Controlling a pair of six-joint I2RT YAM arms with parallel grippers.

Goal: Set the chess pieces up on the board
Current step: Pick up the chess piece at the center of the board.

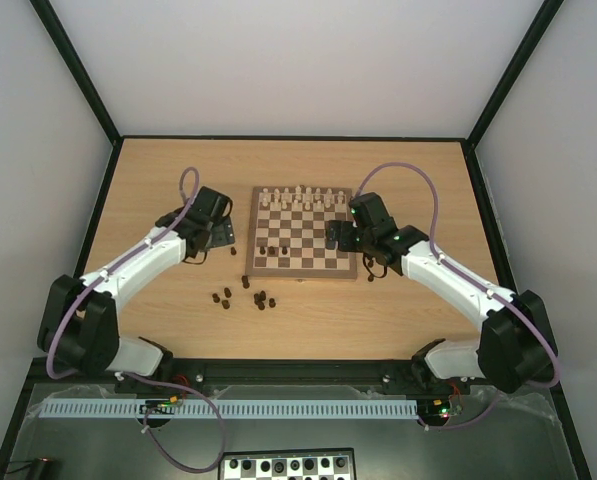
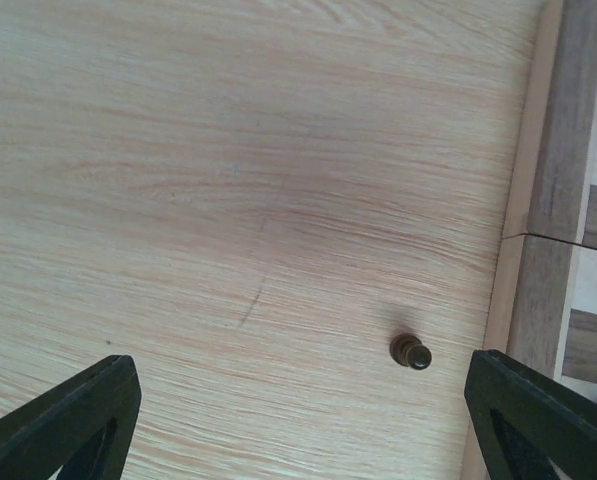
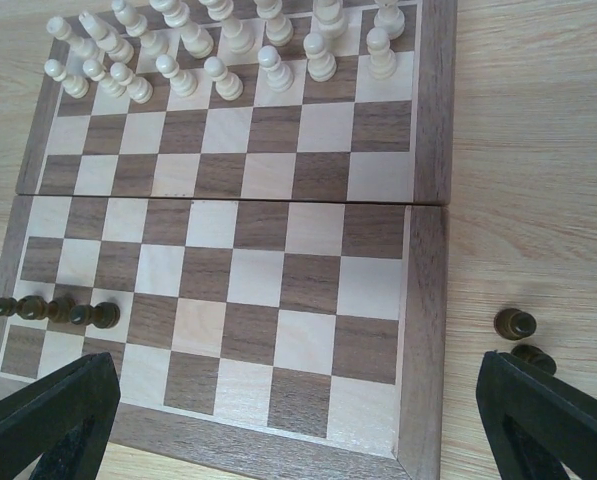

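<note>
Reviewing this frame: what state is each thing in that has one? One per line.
board: unfolded, flat on the table
left gripper: open, empty
right gripper: open, empty, above the board
cream pieces: standing in the far two rows
dark row: standing on near-left squares
lone dark piece: on the table beside the board's edge
loose dark pieces: scattered on the table, off the board

This is looking like a robotics lab test cell rather than a home. Plain white panels [image 1: 278, 60] in a black frame [image 1: 82, 75] are boxing in a wooden table [image 1: 158, 180]. A left arm [image 1: 138, 262] and a right arm [image 1: 448, 275] are sitting bolted at its near edge, trailing purple cables [image 1: 435, 215]. A white slotted rail [image 1: 228, 409] is running along the front.
</note>
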